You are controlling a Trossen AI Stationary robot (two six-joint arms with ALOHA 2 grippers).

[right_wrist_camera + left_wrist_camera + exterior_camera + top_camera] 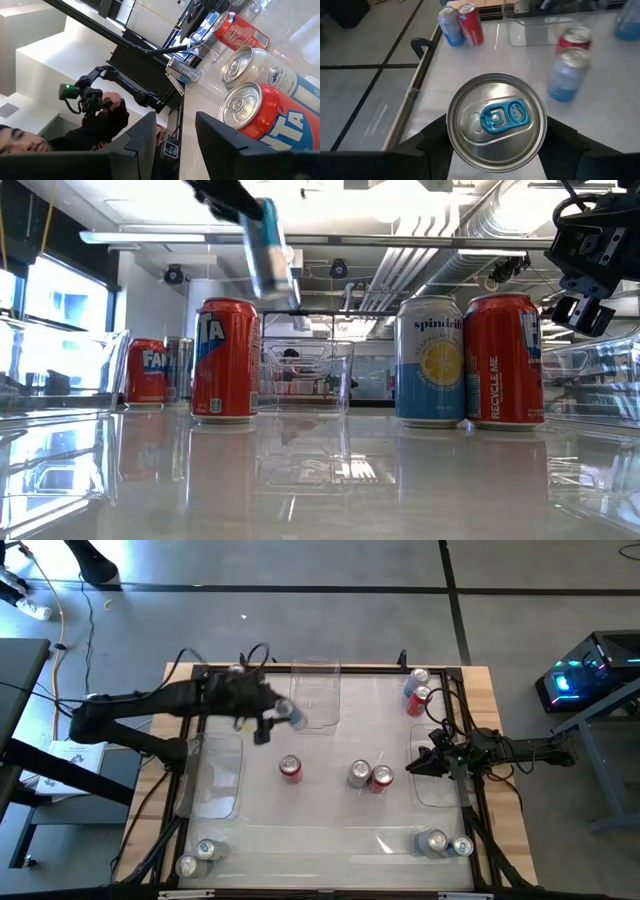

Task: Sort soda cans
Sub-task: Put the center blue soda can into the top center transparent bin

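Observation:
My left gripper (283, 716) is shut on a silver soda can with a blue tab (496, 122), high above the table beside the clear far-centre bin (316, 690); the low view shows the can (268, 240) blurred and tilted. A red can (290, 769), a silver can (359, 774) and another red can (381, 778) stand upright mid-table. More cans stand at the far right (418, 690), near left (197, 857) and near right (445, 843). My right gripper (175, 145) is open and holds nothing, hovering over the right bin (436, 785). My left gripper pinches the silver can between its two fingers (432, 147), one on each side of the body just under the top rim (454, 142). The fingers come from above, slanting down, and the can's top faces the wrist. The can is lifted clear and tilted a little.
Clear plastic bins sit at the left (213, 775), far centre and right of the table. A black frame rail (455, 710) borders the tabletop. A person with a hand controller (95, 105) shows beyond the table in the right wrist view. Open tabletop lies toward the near edge.

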